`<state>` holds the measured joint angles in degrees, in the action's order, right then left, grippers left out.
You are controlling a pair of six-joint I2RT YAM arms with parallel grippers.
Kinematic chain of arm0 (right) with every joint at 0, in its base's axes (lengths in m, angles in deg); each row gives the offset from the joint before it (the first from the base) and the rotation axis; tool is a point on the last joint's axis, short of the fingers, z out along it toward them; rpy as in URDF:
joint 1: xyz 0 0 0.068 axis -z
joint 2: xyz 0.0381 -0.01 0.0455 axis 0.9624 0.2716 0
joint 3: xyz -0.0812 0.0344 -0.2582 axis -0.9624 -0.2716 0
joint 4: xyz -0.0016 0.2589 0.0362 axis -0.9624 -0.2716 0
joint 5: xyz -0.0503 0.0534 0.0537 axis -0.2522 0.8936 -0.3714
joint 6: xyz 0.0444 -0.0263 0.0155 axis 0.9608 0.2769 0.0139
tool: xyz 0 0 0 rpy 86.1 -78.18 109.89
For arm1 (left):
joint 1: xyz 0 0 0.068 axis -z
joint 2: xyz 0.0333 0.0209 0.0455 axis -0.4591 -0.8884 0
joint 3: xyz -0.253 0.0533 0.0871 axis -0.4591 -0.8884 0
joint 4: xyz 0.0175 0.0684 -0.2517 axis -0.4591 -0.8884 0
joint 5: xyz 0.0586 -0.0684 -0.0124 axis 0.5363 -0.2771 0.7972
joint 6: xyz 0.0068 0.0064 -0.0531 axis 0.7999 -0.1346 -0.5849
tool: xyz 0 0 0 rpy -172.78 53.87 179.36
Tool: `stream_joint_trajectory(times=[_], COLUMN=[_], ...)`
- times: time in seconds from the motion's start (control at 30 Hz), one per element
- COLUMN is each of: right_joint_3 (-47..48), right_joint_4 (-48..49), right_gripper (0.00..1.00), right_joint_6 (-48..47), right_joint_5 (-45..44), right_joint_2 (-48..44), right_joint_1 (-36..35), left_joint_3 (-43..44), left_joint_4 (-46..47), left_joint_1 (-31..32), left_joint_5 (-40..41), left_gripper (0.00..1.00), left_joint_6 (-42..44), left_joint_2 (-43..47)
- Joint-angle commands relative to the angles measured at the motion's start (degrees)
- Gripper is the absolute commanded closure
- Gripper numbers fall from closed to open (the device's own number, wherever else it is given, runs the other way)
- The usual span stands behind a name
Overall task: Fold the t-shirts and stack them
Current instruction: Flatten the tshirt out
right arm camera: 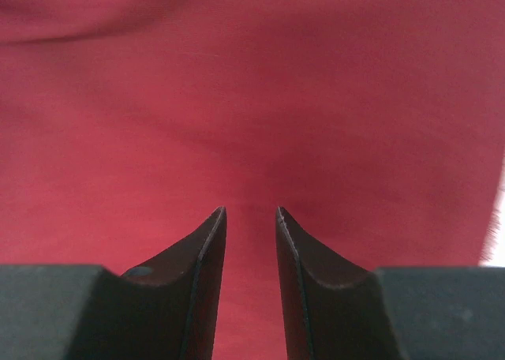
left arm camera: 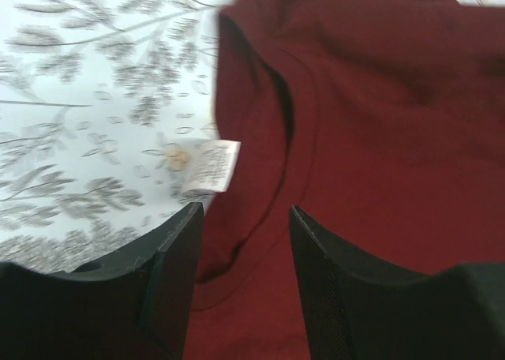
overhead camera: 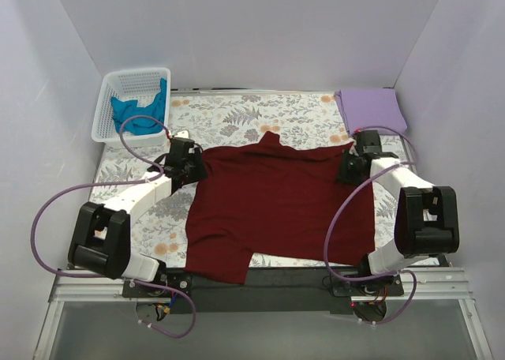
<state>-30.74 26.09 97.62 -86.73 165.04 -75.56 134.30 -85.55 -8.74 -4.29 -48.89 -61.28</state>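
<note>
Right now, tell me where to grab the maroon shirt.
Grip the maroon shirt at its collar, beside the white label, coming in from the left arm's side: that thick seam lies exposed at the edge, over the floral cloth.

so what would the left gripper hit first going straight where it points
Probably the maroon t-shirt, its collar lying right ahead of the left gripper; depth is hard to judge.

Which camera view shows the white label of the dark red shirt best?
The left wrist view: the label appears close and large there, though blurred. The top view shows the whole shirt, but no label can be made out in it. The right wrist view shows only a plain stretch of the shirt's red cloth.
</note>
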Motion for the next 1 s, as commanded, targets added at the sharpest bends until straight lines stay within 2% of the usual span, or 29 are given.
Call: stream_joint_trajectory(times=[0.0,0.13,0.3,0.53,0.73,0.97], right_joint_3=[6.6,9.4,10.3,7.2,2.3,-6.2], right_joint_4=[1.1,2.6,3.7,3.9,-1.0,-6.6], right_gripper=[0.62,0.62,0.62,0.62,0.62,0.61], right_joint_6=[-3.9,-3.7,-4.0,-1.9,-3.9,-5.1], right_joint_5=[1.6,6.8,10.1,15.9,19.3,21.7], right_joint_2=[0.4,4.1,7.0,10.2,10.1,5.1], right_joint_1=[-9.3,-15.5,-21.5,-25.0,-24.9,-26.3], left_joint_3=[3.3,6.5,4.9,1.5,-3.1,-9.3], left_joint_4=[0.5,-5.6,-10.4,-19.5,-23.3,-26.7], left_joint_1=[1.6,5.2,6.7,8.9,9.6,11.7], left_joint_5=[-7.6,-8.2,-12.3,-12.8,-16.7,-22.6], left_gripper=[0.54,0.54,0.55,0.56,0.58,0.58], left_joint_6=[0.4,-0.6,-3.4,-8.3,-11.4,-16.1], left_joint_2=[-3.4,-7.9,-9.8,-10.7,-7.7,2.5])
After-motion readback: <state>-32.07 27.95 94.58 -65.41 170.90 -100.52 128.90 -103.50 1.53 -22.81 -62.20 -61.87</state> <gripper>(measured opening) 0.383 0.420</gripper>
